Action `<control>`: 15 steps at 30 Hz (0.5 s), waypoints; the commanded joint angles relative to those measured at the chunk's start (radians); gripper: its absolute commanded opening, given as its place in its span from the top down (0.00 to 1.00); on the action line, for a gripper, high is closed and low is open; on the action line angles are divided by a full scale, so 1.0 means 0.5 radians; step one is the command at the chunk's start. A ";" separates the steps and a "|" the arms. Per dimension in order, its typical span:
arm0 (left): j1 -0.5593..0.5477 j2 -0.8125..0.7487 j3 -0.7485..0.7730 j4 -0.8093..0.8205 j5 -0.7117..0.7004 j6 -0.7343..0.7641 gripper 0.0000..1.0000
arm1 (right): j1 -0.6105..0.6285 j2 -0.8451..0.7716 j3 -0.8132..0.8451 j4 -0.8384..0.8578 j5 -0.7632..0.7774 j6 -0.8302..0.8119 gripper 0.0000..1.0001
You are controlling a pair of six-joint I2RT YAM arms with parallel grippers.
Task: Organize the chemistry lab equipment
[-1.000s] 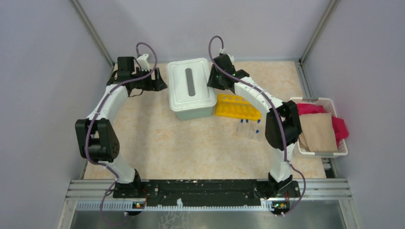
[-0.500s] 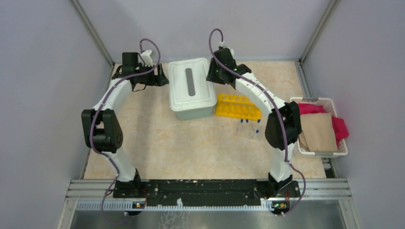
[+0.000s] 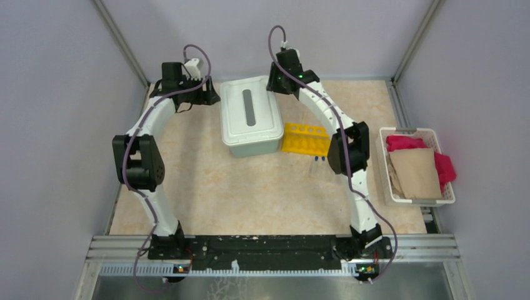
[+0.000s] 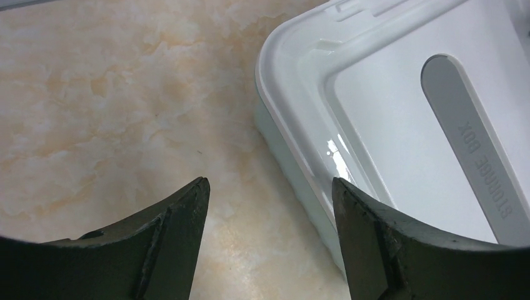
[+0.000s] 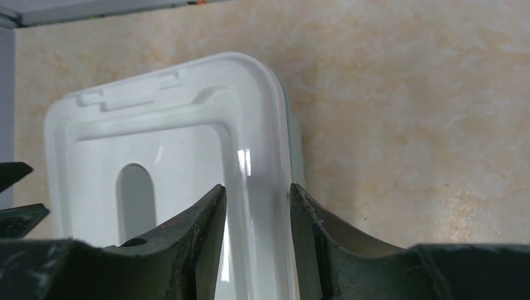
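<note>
A yellow holed rack (image 3: 305, 139) lies right of a lidded white storage box (image 3: 250, 115). Blue-capped test tubes (image 3: 319, 160) lie just in front of the rack, mostly hidden by my right arm. The glass cups and the squeeze bottle are out of view. My left gripper (image 3: 212, 97) is open and empty at the box's far left corner (image 4: 294, 81), its jaws (image 4: 269, 187) over the tabletop and the box's side. My right gripper (image 3: 273, 84) is open at the box's far right side, its fingers (image 5: 257, 187) astride the lid's right rim (image 5: 262, 144).
A white basket (image 3: 412, 130) of pink and brown cloths stands at the right edge. Grey walls close in the back and both sides. The arm bases sit on a black rail along the near edge.
Both grippers have moved toward the far end of the box, and both elbows have swung inward. The box, rack and tubes have not moved.
</note>
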State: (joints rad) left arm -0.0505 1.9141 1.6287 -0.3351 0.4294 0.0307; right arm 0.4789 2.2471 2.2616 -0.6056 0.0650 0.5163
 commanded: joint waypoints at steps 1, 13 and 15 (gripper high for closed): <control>-0.009 0.074 0.065 0.097 -0.001 0.038 0.22 | -0.025 0.108 0.091 -0.025 -0.039 -0.038 0.59; -0.012 0.218 0.113 0.163 -0.009 0.045 0.23 | -0.072 0.128 -0.083 0.048 -0.062 -0.032 0.61; -0.010 0.214 0.105 0.143 -0.051 0.064 0.22 | -0.072 0.103 -0.084 0.063 -0.076 -0.038 0.61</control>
State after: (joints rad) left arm -0.0509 1.9919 1.6752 -0.2386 0.4381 0.0338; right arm 0.4530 2.3184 2.2448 -0.5690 0.0280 0.5167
